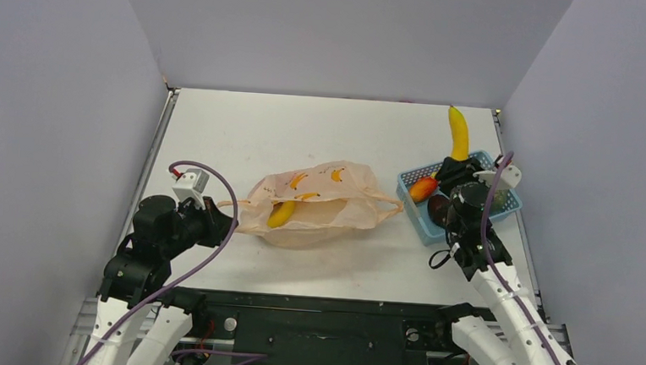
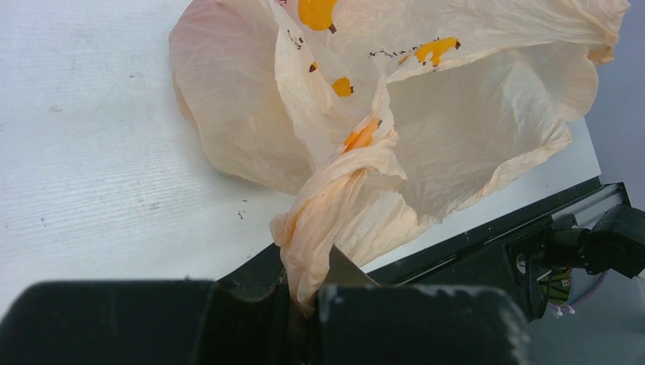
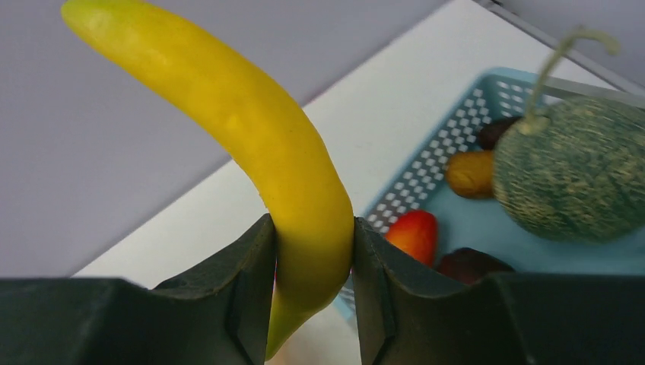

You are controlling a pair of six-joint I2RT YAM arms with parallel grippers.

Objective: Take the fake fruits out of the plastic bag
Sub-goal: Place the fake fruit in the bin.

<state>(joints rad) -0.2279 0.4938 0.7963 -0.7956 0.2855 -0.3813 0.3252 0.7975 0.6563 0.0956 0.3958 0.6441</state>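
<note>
The peach-orange plastic bag (image 1: 327, 201) lies in the middle of the table with its mouth facing up. One yellow banana (image 1: 281, 214) shows inside it. My left gripper (image 2: 312, 293) is shut on the bag's twisted left handle (image 2: 342, 205), at the bag's left end (image 1: 231, 219). My right gripper (image 3: 313, 258) is shut on a second yellow banana (image 3: 266, 137), which sticks up over the far left corner of the blue basket (image 1: 412, 215). In the basket lie a green melon (image 3: 578, 167), a red fruit (image 3: 414, 234), an orange fruit (image 3: 470, 173) and dark maroon ones (image 3: 471, 265).
The blue perforated basket (image 3: 456, 152) stands at the right side of the table, close to the bag's right handle (image 1: 390, 205). A red-yellow mango (image 1: 422, 189) rests at its left edge. Grey walls enclose the table on three sides.
</note>
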